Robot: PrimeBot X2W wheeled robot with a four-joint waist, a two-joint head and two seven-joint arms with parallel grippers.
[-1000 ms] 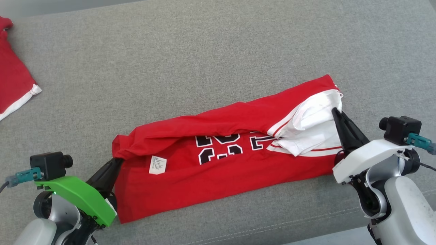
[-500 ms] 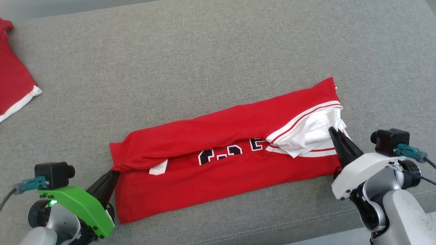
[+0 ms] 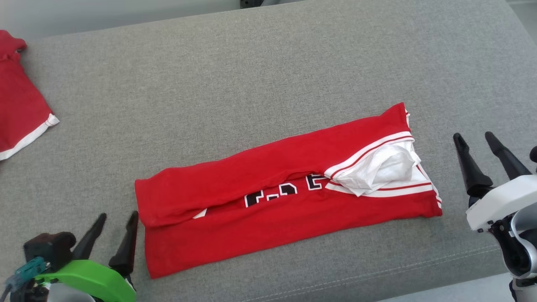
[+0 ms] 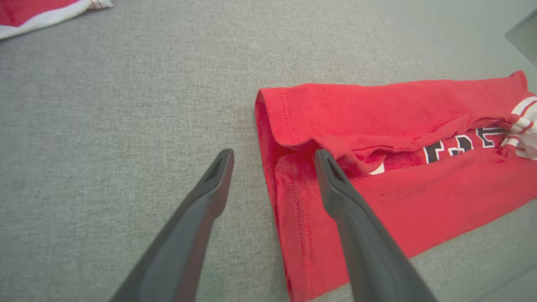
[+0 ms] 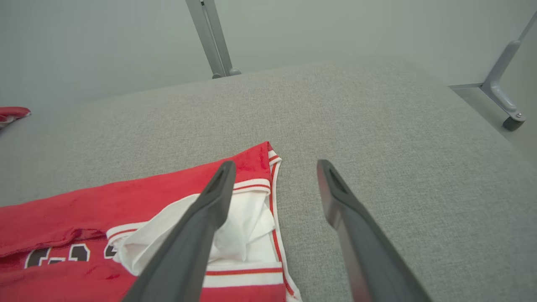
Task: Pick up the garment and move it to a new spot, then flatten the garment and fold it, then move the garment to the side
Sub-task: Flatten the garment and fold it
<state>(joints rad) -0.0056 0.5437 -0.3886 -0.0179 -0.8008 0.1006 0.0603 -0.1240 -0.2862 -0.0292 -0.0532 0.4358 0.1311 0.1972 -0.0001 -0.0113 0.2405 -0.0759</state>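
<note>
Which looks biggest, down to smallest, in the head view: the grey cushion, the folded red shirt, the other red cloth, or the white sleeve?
1. grey cushion
2. folded red shirt
3. other red cloth and white sleeve: these look about alike, and the cloth runs off the left edge.

A grey woven cushion spreads across the head view, with a stitched seam running along its near edge toward five o'clock. At nine o'clock a red cloth with a white hem lies flat, cut off by the frame's edge. In the right wrist view, a grey metal post stands behind the cushion at eleven o'clock, and a slanted leg ending in a caster is at two o'clock.
</note>
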